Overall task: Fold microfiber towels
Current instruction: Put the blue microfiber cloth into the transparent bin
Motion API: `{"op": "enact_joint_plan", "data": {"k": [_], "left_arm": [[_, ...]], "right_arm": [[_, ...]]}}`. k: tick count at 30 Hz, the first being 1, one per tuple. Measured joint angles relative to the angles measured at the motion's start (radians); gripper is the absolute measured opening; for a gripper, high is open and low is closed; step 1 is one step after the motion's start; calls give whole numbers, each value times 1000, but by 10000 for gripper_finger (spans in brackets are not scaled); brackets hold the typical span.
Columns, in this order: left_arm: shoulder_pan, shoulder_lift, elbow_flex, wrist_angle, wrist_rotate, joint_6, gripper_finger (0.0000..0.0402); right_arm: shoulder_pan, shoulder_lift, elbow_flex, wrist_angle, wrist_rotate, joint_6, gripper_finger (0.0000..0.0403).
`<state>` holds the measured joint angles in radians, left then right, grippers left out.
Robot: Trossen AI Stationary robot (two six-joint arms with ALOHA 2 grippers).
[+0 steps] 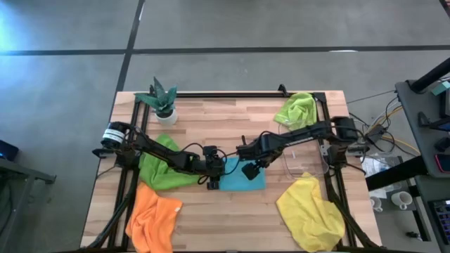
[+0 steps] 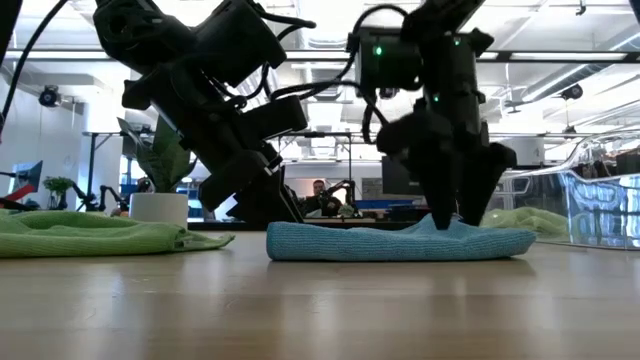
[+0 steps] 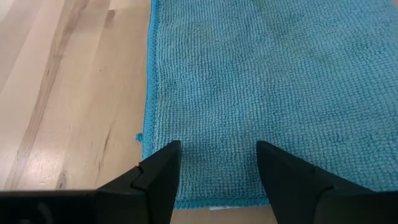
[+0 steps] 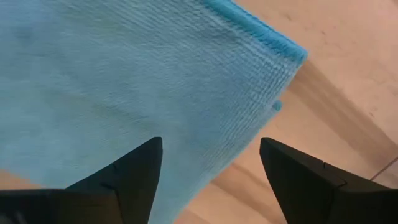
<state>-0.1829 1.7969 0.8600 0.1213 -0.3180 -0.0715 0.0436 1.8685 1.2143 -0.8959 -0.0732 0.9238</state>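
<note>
The blue towel [image 1: 244,176] lies folded flat on the table's middle; it also shows in the low view [image 2: 400,241]. My left gripper [image 1: 214,173] is open, low over the towel's left end [image 3: 217,162]. My right gripper [image 1: 250,166] is open, pointing down over the towel's right part near a corner [image 4: 211,174]. The darker green towel [image 1: 163,166] lies under my left arm. The orange towel [image 1: 152,219], the yellow towel [image 1: 310,211] and the lime green towel [image 1: 296,108] lie crumpled around them. My left gripper's open fingertips [image 3: 163,163] stand over the blue towel's left edge strip, slanting down from the table's left; I cannot tell whether they touch it. My right gripper's open fingertips [image 2: 442,216] come down from above onto the towel's top [image 2: 458,228], which lies flat on the table.
A small potted plant [image 1: 163,102] stands at the far left. A clear plastic bin [image 1: 306,152] stands at the right, under my right arm. Bare wood [image 1: 232,126] lies beyond the blue towel and in front of it. A person shows in the room behind [image 2: 318,197].
</note>
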Motion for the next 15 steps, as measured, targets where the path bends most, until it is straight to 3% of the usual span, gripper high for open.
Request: {"op": "enact_joint_plan", "data": {"k": [10, 15], "left_arm": [[0, -1, 0, -2, 0, 0, 195], [0, -64, -1, -25, 0, 1, 195]], "right_arm": [[-6, 74, 4, 5, -57, -50, 238], [-5, 68, 6, 16, -59, -54, 180]]}}
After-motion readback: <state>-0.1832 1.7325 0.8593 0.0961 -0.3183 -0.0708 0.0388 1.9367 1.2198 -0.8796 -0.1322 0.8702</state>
